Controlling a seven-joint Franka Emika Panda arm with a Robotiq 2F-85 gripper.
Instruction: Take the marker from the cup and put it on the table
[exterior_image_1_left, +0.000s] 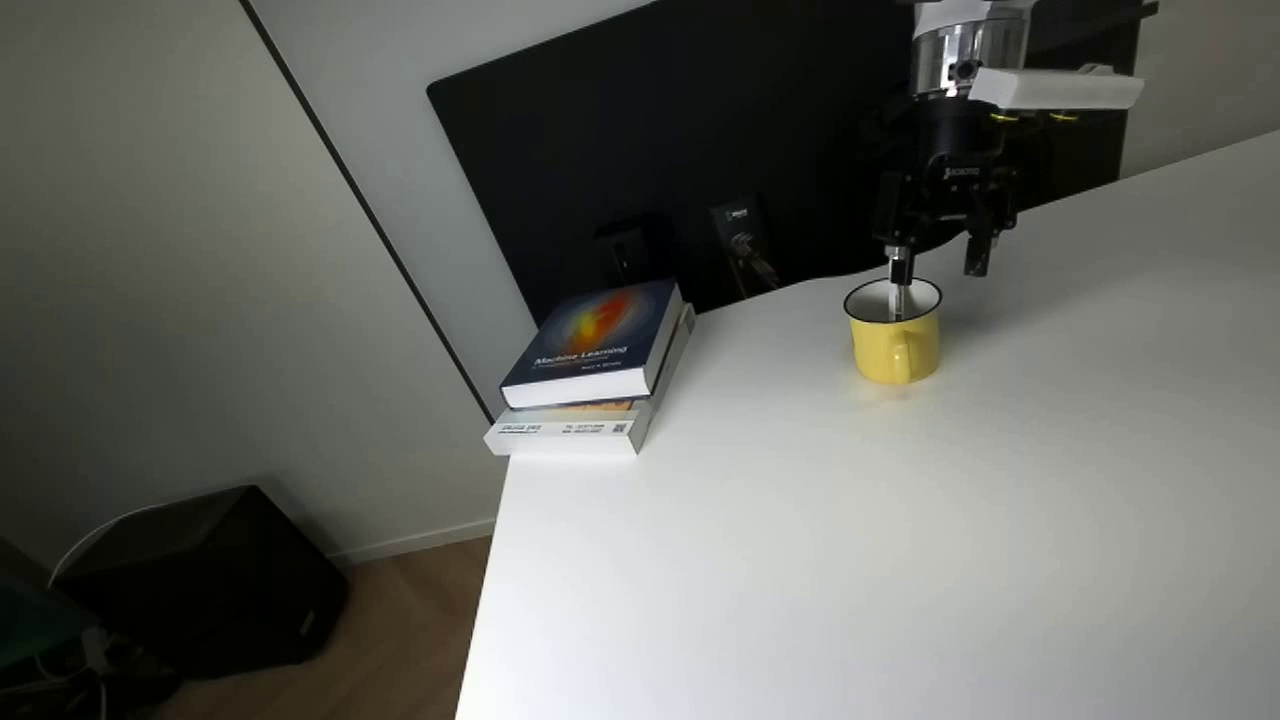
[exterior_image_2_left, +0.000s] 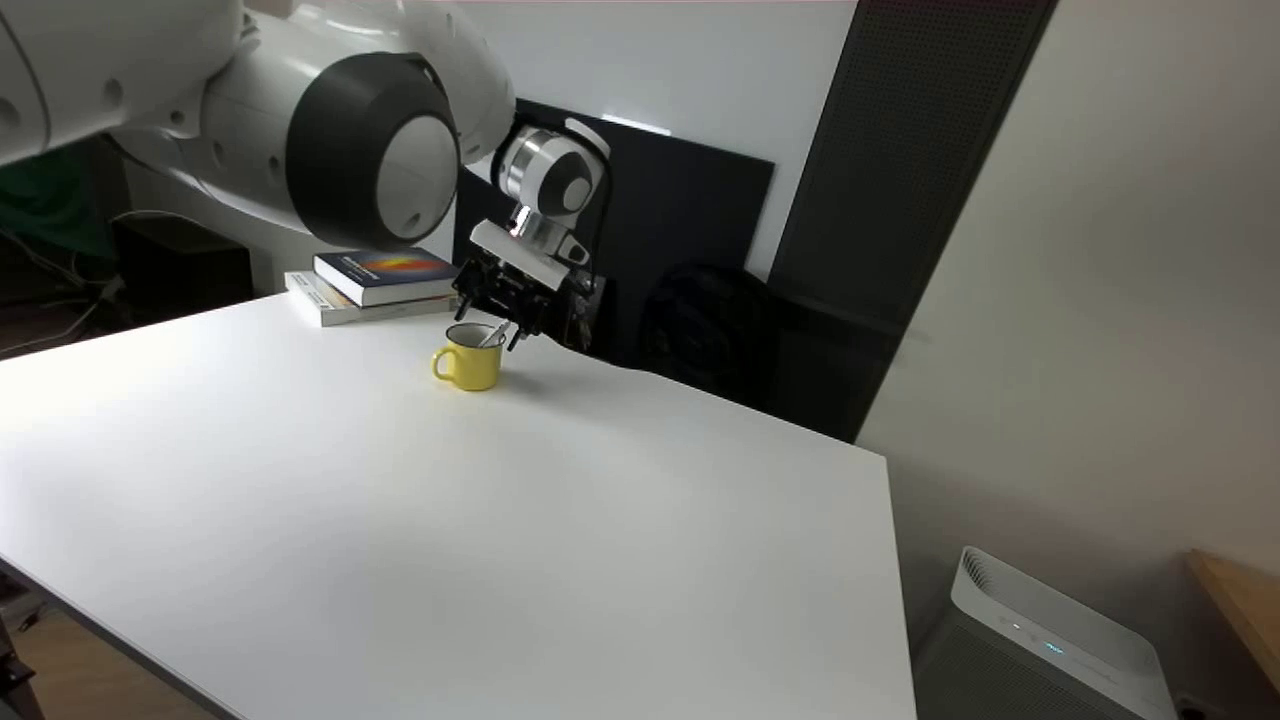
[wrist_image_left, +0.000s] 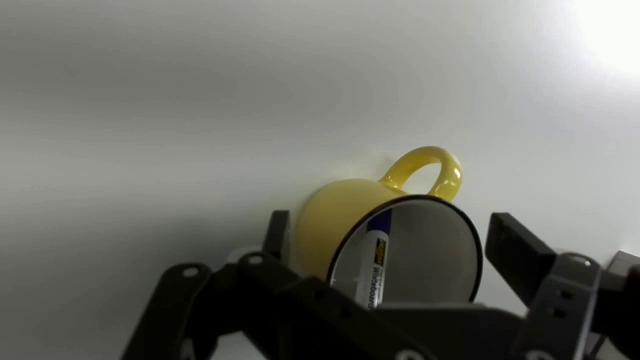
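Note:
The yellow cup (exterior_image_1_left: 890, 357) stands upright on the white table (exterior_image_1_left: 850, 560). It also shows in an exterior view (exterior_image_2_left: 470, 368) and in the wrist view (wrist_image_left: 330, 210), with its dark rim and handle. The white marker (wrist_image_left: 372, 270) with a blue end leans inside the cup, blue end down. Its upper part sticks out in both exterior views (exterior_image_1_left: 898, 302) (exterior_image_2_left: 494, 334); the gripper body hides its top in the wrist view. My gripper (wrist_image_left: 392, 235) is open and empty above the cup, its fingers apart on either side in the wrist view. It shows in both exterior views (exterior_image_1_left: 938, 263) (exterior_image_2_left: 489, 324).
Two stacked books (exterior_image_1_left: 600, 340) lie at the table's corner, beyond the cup in an exterior view (exterior_image_2_left: 385, 275). A large black panel (exterior_image_1_left: 680, 130) stands behind the table's back edge, close behind the gripper.

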